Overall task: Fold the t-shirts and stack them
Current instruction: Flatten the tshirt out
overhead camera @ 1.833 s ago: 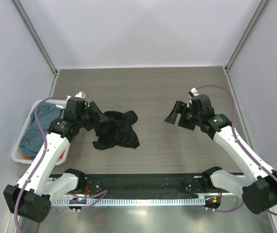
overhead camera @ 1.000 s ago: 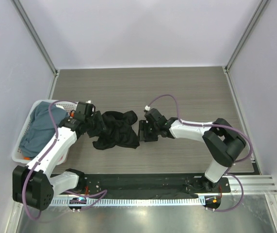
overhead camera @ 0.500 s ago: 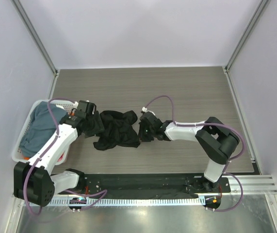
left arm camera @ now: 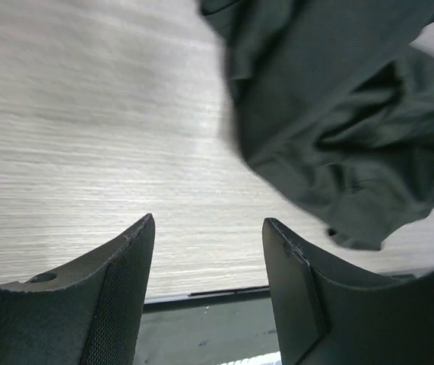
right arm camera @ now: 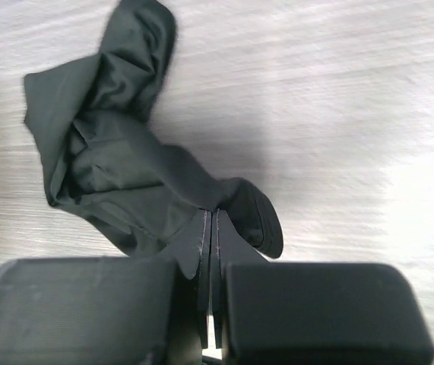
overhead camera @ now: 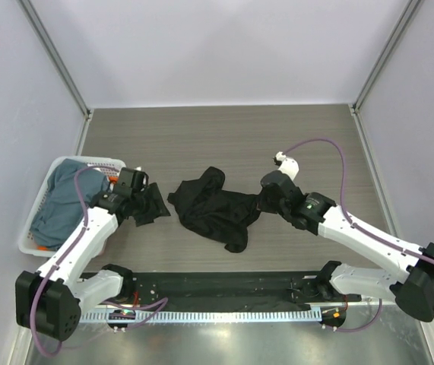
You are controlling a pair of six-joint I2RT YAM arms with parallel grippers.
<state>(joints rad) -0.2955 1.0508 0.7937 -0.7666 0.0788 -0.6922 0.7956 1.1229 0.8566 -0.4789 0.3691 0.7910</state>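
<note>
So the crumpled plain black cloth t-shirt (overhead camera: pixel 215 207) sits in a heap around the middle of the grey wood-grain desk (overhead camera: pixel 315 144), a bit closer to the near edge, and the right claw (overhead camera: pixel 264 201) is clamped fully closed on a fold at the shirt's right side. The left claw (overhead camera: pixel 156 204) is spread wide with nothing in it, hovering over bare desk just beside the shirt's left side. Over at the left edge there's a white lattice-sided plastic basket (overhead camera: pixel 26 242) with a slate blue-grey t-shirt (overhead camera: pixel 61 198) bunched up inside
</note>
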